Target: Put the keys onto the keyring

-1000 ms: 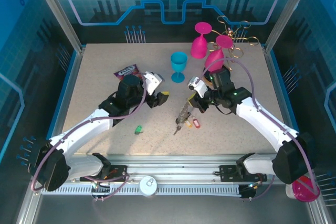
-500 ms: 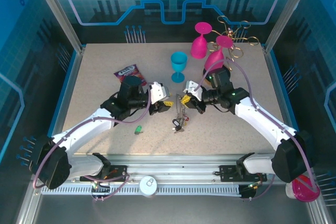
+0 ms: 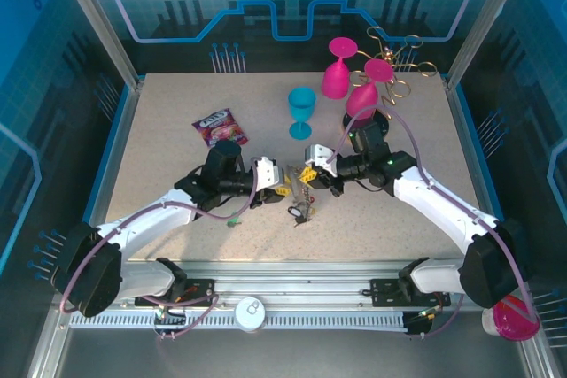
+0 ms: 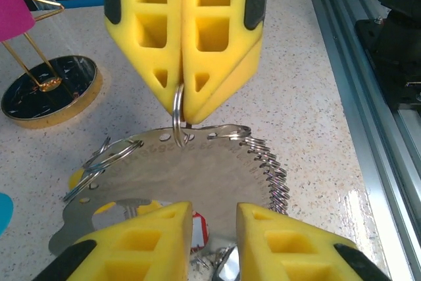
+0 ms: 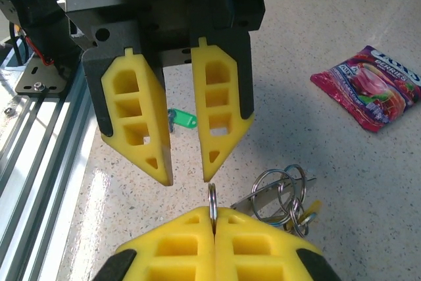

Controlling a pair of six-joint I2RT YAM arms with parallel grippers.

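Your right hand [image 3: 310, 172] has its fingers pressed together on the keyring [image 4: 197, 169], gripping it by a small ring [image 4: 177, 113] threaded through a hole at its rim. It holds the keyring over the middle of the table [image 3: 159, 130], toward the near edge. In the left wrist view the keyring looks like a flat, shiny piece fringed with many small rings. The keys [image 3: 301, 208] hang bunched beneath it; you can make out a red head and a yellow one among them.

Your left hand [image 3: 279, 183] faces the right one from the left, just beside it. Its fingers are apart, in front of the keyring's flat face, and whether they touch it cannot be told.

One green-headed key [image 3: 233, 219] lies alone on the table, near the left arm. The snack packet [image 3: 220, 126] lies further back on the left, and the blue goblet [image 3: 301, 111] stands at the far middle.
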